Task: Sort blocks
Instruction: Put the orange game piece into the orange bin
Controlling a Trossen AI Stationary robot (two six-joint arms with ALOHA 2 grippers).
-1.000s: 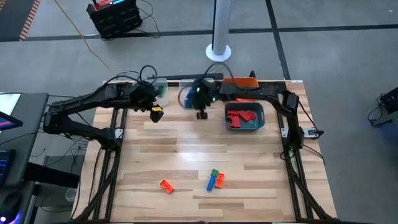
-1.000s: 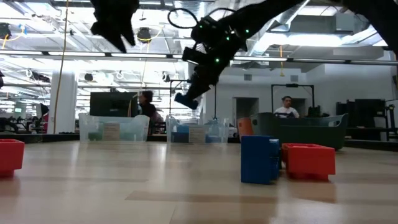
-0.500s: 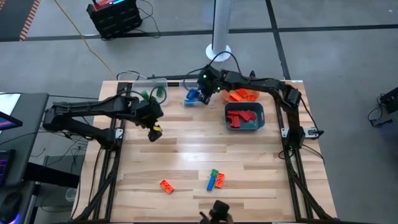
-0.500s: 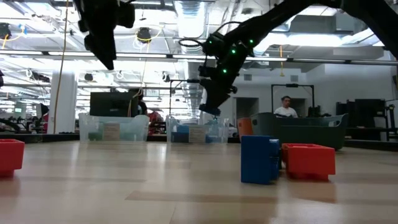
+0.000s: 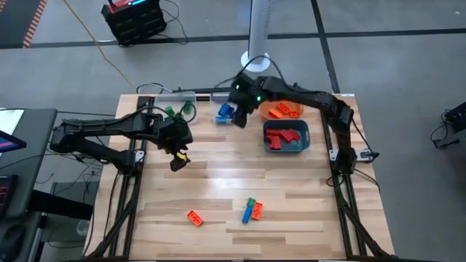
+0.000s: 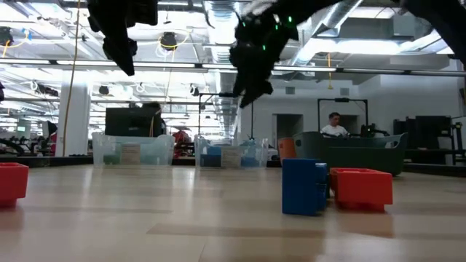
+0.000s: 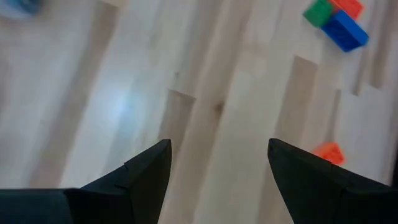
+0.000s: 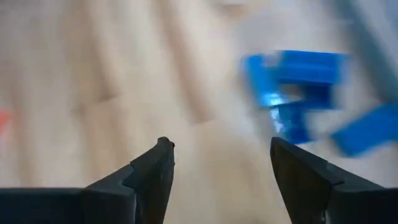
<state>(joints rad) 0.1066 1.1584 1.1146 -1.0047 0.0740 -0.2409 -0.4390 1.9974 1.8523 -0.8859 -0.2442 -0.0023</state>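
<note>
1. Nearest, by the table's front edge in the high view, lie the loose blocks: an orange block [image 5: 194, 217] to the left, and close to its right a cluster of a blue block [image 5: 249, 213], a green block [image 5: 251, 203] and a small orange-red block [image 5: 258, 211], touching one another.
2. Same pieces show in the low view: the blue block stands upright, w/ a red-looking block [image 6: 360, 189] just beside it, and another red-looking block [image 6: 12, 182] at the far left edge.
3. Mid-table, the left gripper [image 5: 177, 159] hovers above bare wood on the table's left side, fingers [image 7: 143, 177] spread apart w/ nothing between them; its wrist view looks down on the cluster and the lone orange block [image 7: 328, 152].
4. Further back, the teal bin [image 5: 287, 145] sits right of centre and holds red blocks [image 5: 284, 136].
5. Behind it, the orange bin [image 5: 280, 112] holds orange blocks.
6. The right gripper [image 5: 237, 116] hangs over the back-centre clear bin [image 5: 221, 114], beside the blue blocks [image 5: 225, 111] lying in it; fingers [image 8: 152, 171] are parted and empty, blue blocks [image 8: 292, 93] blurred beyond them.
7. At back left, another clear bin [image 5: 175, 98] holds green blocks [image 5: 185, 109].
8. Beyond the table, the low view shows a person [image 6: 336, 126] seated in the room.
</note>
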